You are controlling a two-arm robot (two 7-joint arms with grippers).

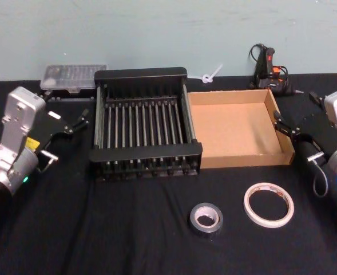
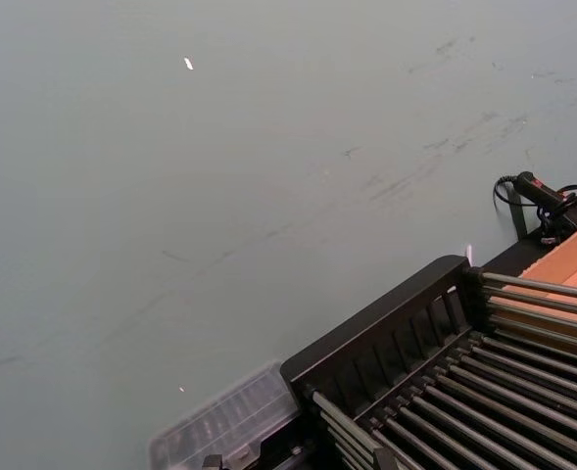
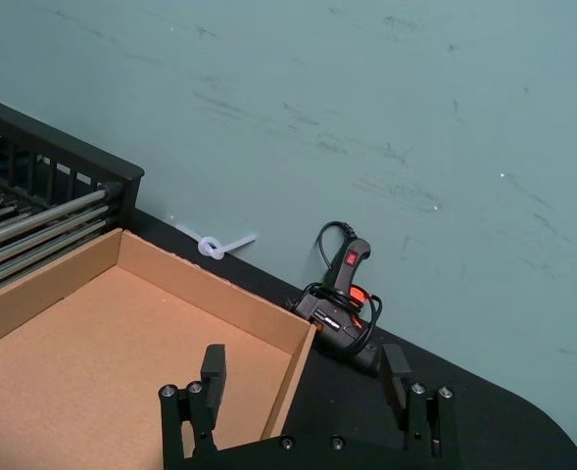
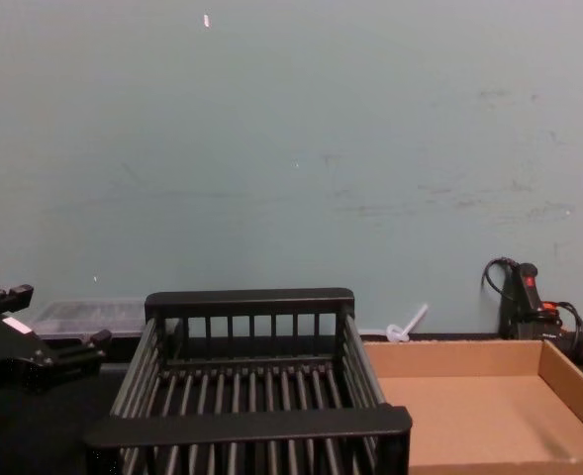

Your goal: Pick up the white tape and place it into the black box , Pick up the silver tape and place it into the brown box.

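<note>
left pincer [image 1: 79, 122] open beside black box [image 1: 142, 74]; right pincer [image 1: 288, 127] open by brown box [image 1: 271, 103].

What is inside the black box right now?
Nothing: the black box shows only its bare slatted floor. The white tape and silver tape lie on the table in front.

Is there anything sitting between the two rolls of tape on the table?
No. In the head view, only bare black cloth separates the silver tape from the white tape.

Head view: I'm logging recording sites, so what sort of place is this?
Probably a robot test bench: a black-draped table against a bare wall, a black box, a brown box and a glue gun.
</note>
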